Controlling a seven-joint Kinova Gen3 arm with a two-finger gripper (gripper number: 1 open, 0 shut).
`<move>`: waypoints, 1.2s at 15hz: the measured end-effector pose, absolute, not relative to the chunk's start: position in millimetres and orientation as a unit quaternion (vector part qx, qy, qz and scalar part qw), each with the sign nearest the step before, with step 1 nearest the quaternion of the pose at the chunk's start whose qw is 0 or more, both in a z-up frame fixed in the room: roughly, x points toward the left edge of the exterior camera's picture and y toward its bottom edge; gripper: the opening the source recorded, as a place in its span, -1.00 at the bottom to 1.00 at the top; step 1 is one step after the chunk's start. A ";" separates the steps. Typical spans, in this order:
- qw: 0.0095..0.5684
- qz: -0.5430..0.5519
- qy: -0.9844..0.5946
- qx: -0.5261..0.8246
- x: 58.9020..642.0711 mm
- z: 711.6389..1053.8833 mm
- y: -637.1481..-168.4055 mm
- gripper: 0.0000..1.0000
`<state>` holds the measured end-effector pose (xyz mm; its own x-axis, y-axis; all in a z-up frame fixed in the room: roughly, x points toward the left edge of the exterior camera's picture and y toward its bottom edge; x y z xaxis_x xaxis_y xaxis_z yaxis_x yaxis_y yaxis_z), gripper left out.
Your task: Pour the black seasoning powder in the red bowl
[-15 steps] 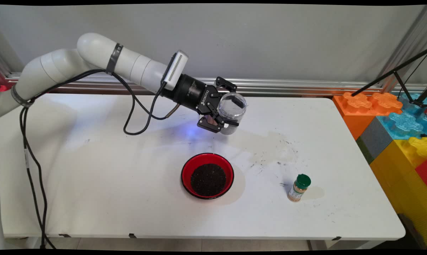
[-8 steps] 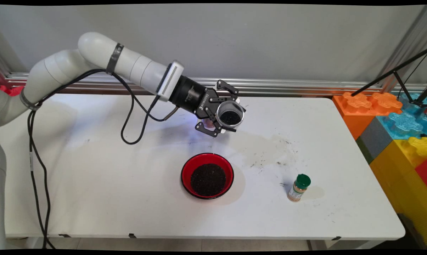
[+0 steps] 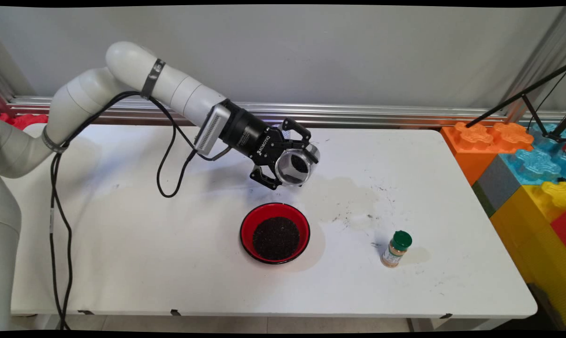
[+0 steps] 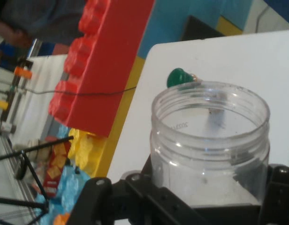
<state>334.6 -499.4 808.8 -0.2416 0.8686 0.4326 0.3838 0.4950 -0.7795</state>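
Note:
My black gripper (image 3: 290,165) is shut on a clear plastic jar (image 3: 294,166), held above the table behind a red bowl (image 3: 275,232). The jar is tipped with its open mouth facing the near side. A heap of dark grains lies inside it. The bowl holds a heap of dark grains. In the hand view the jar (image 4: 209,140) sits between the fingers (image 4: 280,187), mouth open, and looks mostly clear.
A small spice bottle with a green cap (image 3: 396,249) stands right of the bowl; its cap (image 4: 178,77) shows past the jar's rim. Dark crumbs and a stain mark the table (image 3: 358,197). Large coloured blocks (image 3: 527,159) stand off the right edge.
The gripper has rolled and sunk slightly left toward the bowl, turning the jar from upright to mouth facing the near side.

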 end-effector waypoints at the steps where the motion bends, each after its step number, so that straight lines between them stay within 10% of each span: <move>1: 0.440 0.276 -0.734 -0.438 335.6 808.0 -500.5 -1.00; 18: 0.335 0.350 -0.610 -0.627 346.7 786.8 -514.6 -1.00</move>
